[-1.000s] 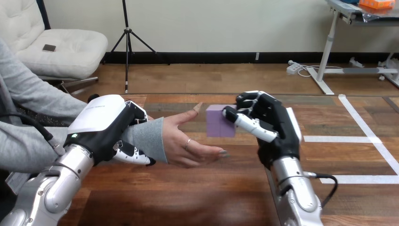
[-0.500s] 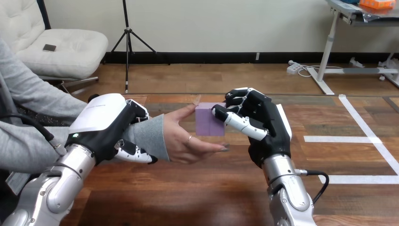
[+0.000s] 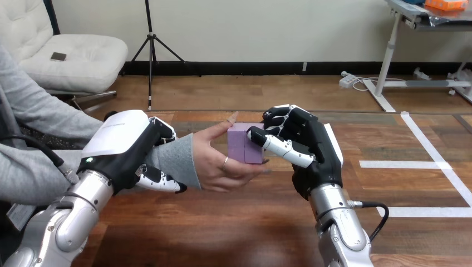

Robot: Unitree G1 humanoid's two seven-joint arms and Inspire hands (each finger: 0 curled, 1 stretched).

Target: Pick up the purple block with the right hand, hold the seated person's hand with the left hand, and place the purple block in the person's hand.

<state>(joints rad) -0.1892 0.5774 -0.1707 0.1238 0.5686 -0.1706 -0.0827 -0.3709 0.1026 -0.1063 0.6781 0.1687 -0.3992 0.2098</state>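
The purple block (image 3: pixel 244 143) is pinched between the thumb and curled fingers of my right hand (image 3: pixel 303 146), just above the table's middle. It rests against the palm of the person's hand (image 3: pixel 220 161), whose fingers curl up under and around it. My left hand (image 3: pixel 131 149) wraps around the person's grey-sleeved wrist (image 3: pixel 177 161) from the left, fingers curled over its far side and thumb along its near side.
The wooden table (image 3: pixel 222 222) stretches toward me below both hands. White tape lines (image 3: pixel 439 167) mark the surface at the right. The person's grey-sleeved forearm (image 3: pixel 39 167) comes in from the left edge.
My right hand carried the purple block leftward into the person's palm. The person's fingers have curled up around the block. My left hand has kept its hold on the wrist.
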